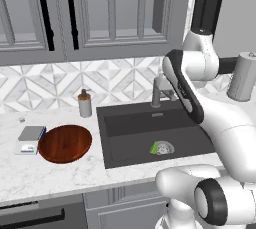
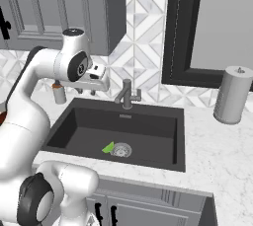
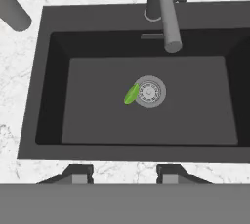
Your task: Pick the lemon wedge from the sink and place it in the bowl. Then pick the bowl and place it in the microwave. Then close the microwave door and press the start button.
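On the marble surface (image 1: 60, 173) at far left we see one small scale (image 1: 31, 139), then one reddish-brown bowl (image 1: 65, 143) touching it, then one soap dispenser (image 1: 84, 104) behind. Next comes one sink (image 1: 127, 138) holding one lemon wedge (image 1: 154, 148) on its floor, touching the drain's (image 3: 149, 91) left edge. Above the sink's left half hangs our tool (image 2: 85, 91), fingers spread and pinching nothing. One grey canister (image 2: 232, 95) stands far right
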